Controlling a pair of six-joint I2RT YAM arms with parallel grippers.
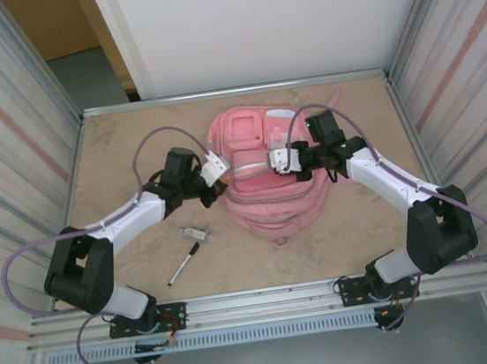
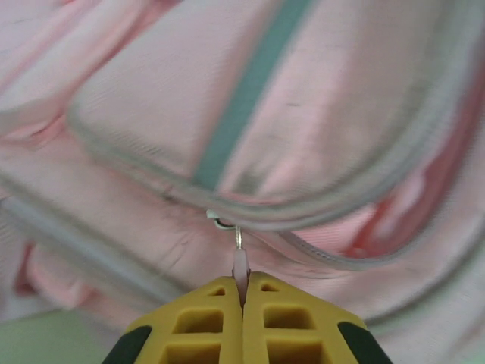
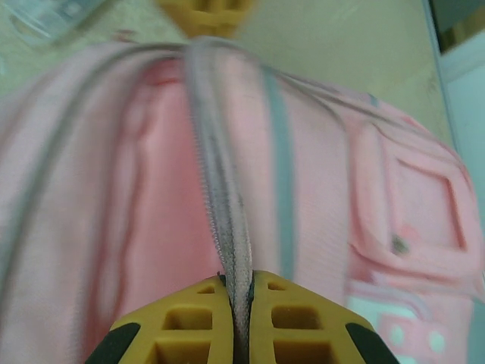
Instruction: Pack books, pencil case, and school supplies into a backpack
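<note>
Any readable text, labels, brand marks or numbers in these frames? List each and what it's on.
None readable. The backpack shows no legible print; its pale-blue patch has only blurred pale spots. The black marker and the small pale item near it are too small to read any marking.

I count one large pink fabric backpack point(image 1: 269, 210). Near it are two loose small items: one slim black marker pen point(image 1: 183, 265) with a white end, and one small pale grey oblong piece point(image 1: 196, 233). I have two grippers, my left gripper point(image 2: 242, 292) and my right gripper point(image 3: 239, 288), each with two yellow fingers. There is one small pink zip pull tab point(image 2: 240, 267).
</note>
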